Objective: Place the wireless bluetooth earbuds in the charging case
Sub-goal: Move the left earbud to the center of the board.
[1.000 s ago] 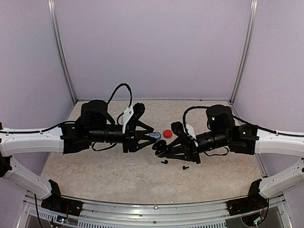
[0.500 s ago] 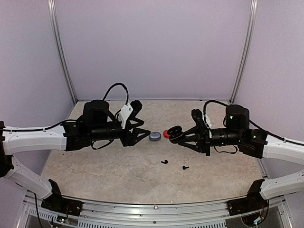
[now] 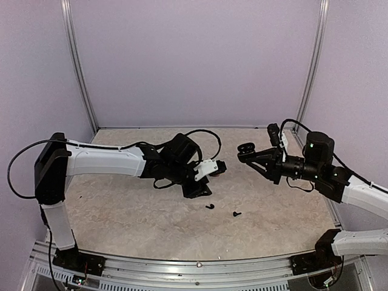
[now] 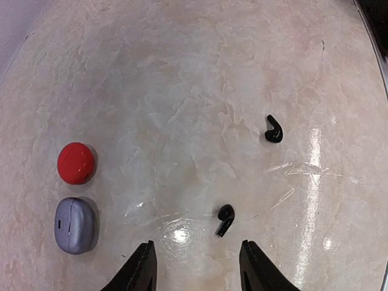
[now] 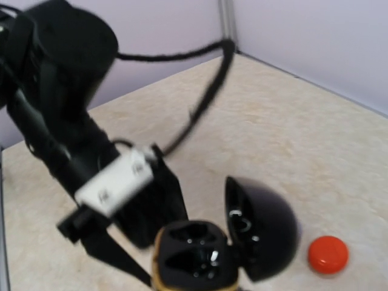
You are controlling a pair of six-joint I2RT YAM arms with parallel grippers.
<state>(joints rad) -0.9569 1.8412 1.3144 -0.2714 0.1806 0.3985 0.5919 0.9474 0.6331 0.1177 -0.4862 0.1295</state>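
1. Left wrist view shows us two black earbuds lying on the pale marbled table [image 4: 182, 91], neither one in a case.
2. We find the nearer earbud [image 4: 225, 219] just ahead of the left claw's tips. The farther earbud [image 4: 274, 129] lies beyond it, toward the right of the view, and the two are apart from each other.
3. We see the left claw [image 4: 197, 273] hanging over the table and pointing down. Its two fingers are spread with nothing between them.
4. Toward the left of the same view we see a closed red case [image 4: 76, 163]. A closed grey case [image 4: 76, 216] sits just beside it, nearer the claw, and both are well apart from the earbuds.
5. From the top external view, we see the right claw [image 3: 247, 148] raised off the table on the right side, well apart from the earbuds.
6. In the right wrist view we see that claw clamped on a black case [image 5: 194, 257]. The case's lid is hinged open and standing up, and two dark hollows show in its base.
7. Behind the case, we make out the blurred left arm.
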